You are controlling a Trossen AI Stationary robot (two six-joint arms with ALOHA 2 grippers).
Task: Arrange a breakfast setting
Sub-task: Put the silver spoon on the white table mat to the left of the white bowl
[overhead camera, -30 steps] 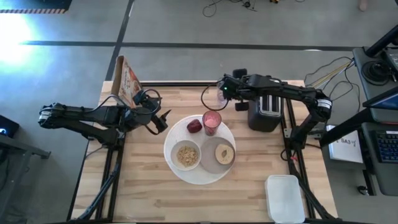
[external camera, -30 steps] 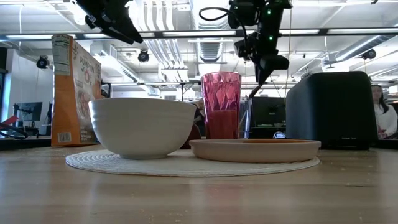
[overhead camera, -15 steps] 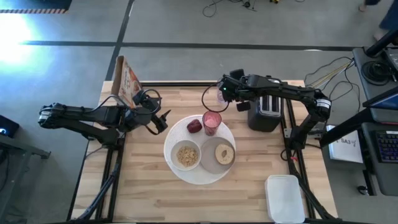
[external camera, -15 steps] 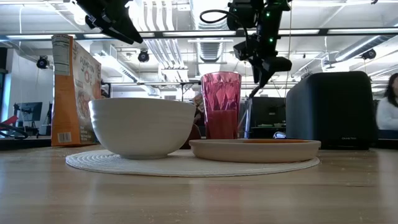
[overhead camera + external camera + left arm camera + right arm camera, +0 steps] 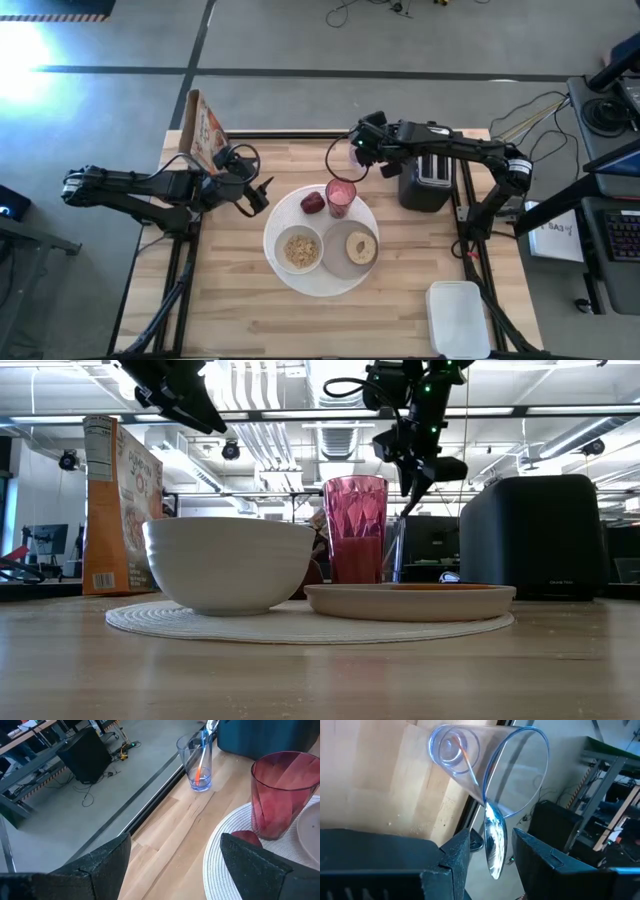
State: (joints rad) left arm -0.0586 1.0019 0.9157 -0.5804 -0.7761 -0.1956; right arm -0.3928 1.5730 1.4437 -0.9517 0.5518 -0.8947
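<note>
High view — wood table (image 5: pixel 240 300) on grey floor; left tool (image 5: pixel 262 193) apart, right tool (image 5: pixel 357 152) at spoon (image 5: pixel 494 845).

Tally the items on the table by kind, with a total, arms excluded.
Placemat: 1, large round white placemat
Plate: 1, small grey plate
Bowl: 1
Drinking vessels: 2, pink tumbler, clear glass
Spoon: 1
Food: 2, red apple, bagel half
Cereal box: 1
Toaster: 1
White lidded container: 1
Total: 11
</note>
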